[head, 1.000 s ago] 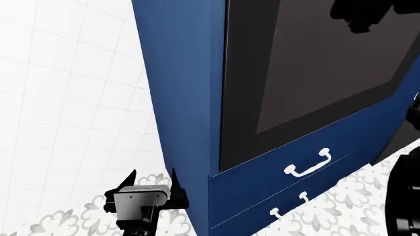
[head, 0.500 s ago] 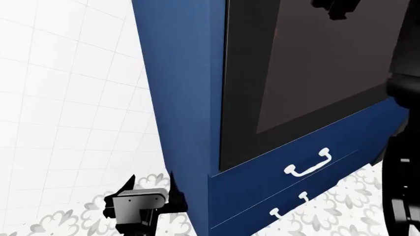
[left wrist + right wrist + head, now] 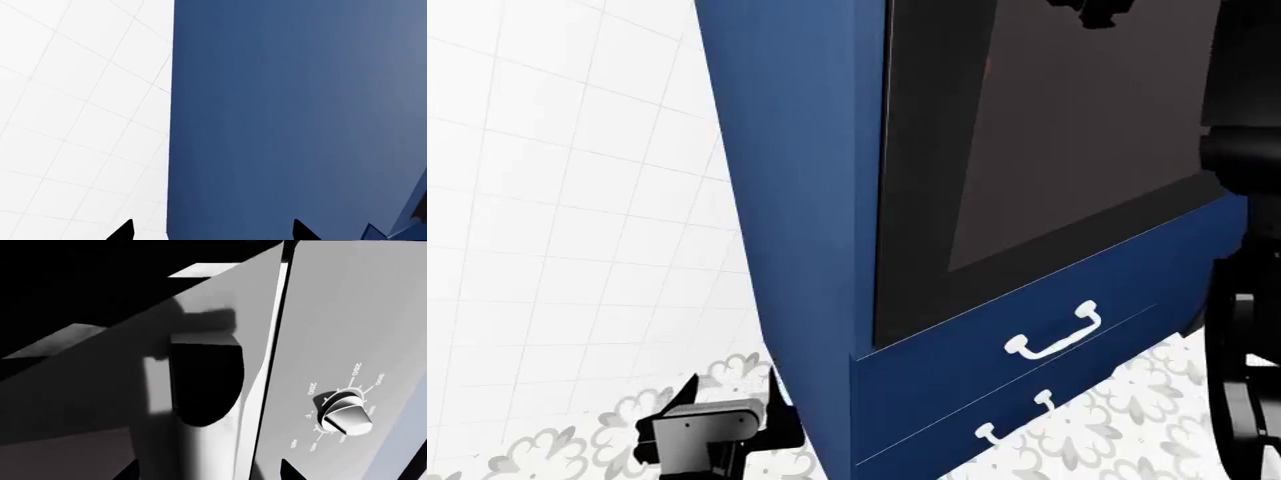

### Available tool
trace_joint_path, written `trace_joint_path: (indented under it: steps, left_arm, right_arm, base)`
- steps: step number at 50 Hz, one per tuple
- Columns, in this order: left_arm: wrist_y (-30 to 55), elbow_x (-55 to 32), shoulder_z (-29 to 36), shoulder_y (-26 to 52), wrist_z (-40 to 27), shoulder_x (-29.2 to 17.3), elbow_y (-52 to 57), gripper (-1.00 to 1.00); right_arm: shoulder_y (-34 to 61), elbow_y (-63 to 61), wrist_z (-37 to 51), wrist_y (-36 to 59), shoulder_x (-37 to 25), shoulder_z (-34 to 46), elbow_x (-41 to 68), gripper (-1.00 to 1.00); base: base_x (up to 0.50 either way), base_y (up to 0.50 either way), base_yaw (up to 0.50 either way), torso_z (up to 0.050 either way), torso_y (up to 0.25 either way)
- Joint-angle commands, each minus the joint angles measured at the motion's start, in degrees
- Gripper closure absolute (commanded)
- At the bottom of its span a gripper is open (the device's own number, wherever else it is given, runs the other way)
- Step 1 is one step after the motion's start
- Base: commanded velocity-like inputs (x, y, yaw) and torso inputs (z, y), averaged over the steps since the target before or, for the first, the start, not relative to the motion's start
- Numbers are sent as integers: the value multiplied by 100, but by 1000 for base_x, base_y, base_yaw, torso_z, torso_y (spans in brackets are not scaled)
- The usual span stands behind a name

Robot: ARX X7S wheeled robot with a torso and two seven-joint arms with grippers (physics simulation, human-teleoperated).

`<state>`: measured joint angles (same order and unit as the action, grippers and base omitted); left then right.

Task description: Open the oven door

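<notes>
Oven door set closed in navy cabinet, two white-handled drawers beneath, left gripper held open beside cabinet, right gripper spread near silver handle, one temperature knob.

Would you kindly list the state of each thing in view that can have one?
oven door: shut, flush in its navy frame.
upper drawer: shut.
lower drawer: shut.
temperature knob: pointer setting too unclear to read.
left pincer: open, holding nothing, low beside the cabinet.
right pincer: open, close to the oven's control panel.
</notes>
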<state>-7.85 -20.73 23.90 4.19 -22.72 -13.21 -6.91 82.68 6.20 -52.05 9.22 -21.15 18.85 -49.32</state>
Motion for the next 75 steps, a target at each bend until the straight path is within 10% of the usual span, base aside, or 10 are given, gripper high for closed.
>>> trace_joint_path:
  steps: [1, 14, 15, 75]
  left_arm:
    - [-36, -42, -19, 4, -18, -2, -110, -100]
    - [-168, -15, -31, -219, -75, -86, -151, -100]
    - [-143, -13, -27, -237, -95, -99, -102, -100]
    - [-17, 7, 236, 220, -85, -8, -106, -100]
  right_arm:
    - [306, 969, 479, -308, 115, 164, 73, -100]
    - [267, 1057, 617, -353, 198, 258, 60, -100]
    - [254, 1020, 622, -348, 193, 266, 43, 100]
    - [-898, -3348, -916, 1156, -639, -658, -682, 100]
  base:
    - [0, 0, 0, 0, 0]
    - [7, -3, 4, 0, 0]
    - [14, -3, 11, 0, 0]
    - [1, 0, 1, 0, 1]
